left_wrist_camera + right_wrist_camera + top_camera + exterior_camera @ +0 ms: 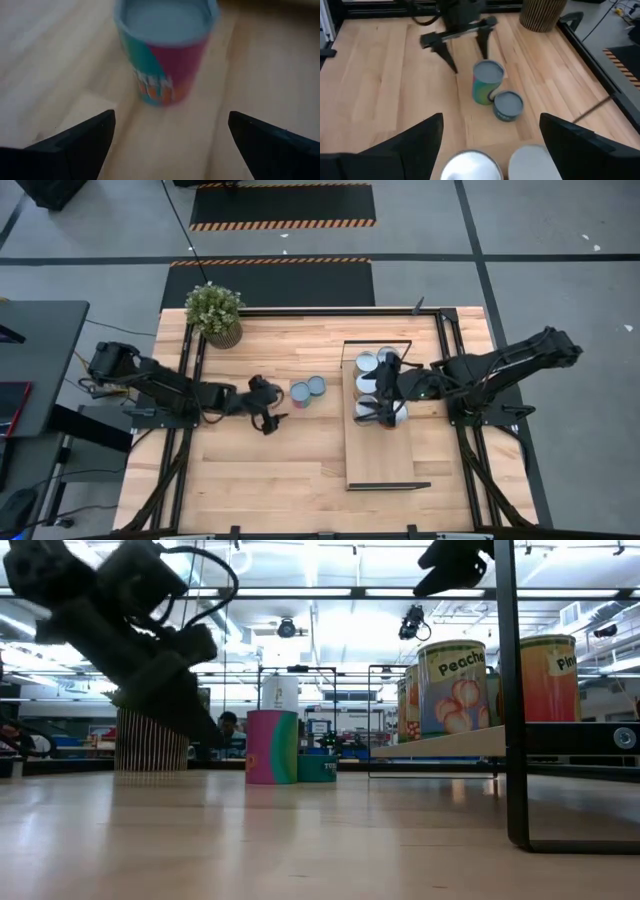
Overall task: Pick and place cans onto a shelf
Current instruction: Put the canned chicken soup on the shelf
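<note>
Two cans stand upright on the tabletop: a taller teal-and-magenta can and a shorter teal can beside it. My left gripper is open just left of the taller can, clear of it. Several cans stand on the shelf at the right. My right gripper hovers open above them, and two silver tops show below it.
A potted plant stands at the table's far left corner. The shelf's black frame leg rises near the front. Bare tabletop lies between the shelf and the near edge.
</note>
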Controlling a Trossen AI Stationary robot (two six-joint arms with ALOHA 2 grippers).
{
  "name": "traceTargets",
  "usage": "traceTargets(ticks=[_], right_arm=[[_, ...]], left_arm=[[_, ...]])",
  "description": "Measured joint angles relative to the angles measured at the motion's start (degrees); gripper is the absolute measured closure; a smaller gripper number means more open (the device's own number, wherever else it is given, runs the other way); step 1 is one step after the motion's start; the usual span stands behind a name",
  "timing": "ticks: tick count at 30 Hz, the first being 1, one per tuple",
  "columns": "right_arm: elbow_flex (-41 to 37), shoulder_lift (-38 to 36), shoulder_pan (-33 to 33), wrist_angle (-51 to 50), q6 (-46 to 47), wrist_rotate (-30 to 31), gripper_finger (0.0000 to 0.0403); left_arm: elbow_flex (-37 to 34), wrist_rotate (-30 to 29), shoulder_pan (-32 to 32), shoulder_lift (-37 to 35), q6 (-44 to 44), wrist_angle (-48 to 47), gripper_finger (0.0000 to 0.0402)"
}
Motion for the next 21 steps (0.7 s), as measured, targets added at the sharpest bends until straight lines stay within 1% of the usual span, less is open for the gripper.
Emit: traceTargets(ticks=[3,7,12,17,21], right_arm=[[-0.01,1.49,0.11,1.08,-0.41,0.01,0.0065],[-0.03,3.82,0.10,1.45,-0.45,-0.01,0.0065],[-0.03,6.40,0.11,4.80,-1.82,-0.08,0.0065],[-0.06,8.57,0.11,8.73,-4.38,-0.12,0.0065],[-0.06,9.53,0.11,10.34,-4.83,-0.19,0.0065]], left_arm=[[-2.99,1.96,2.60,0.00,4.94,10.52,0.0006],[-5.04,2.47,3.41,0.00,10.76,19.73,0.0006],[-5.14,1.02,4.39,2.84,11.81,22.64,0.0006],[-4.14,0.89,5.14,9.35,11.98,29.34,0.0006],[-2.44,2.31,6.14,13.28,12.24,30.80,0.0006]])
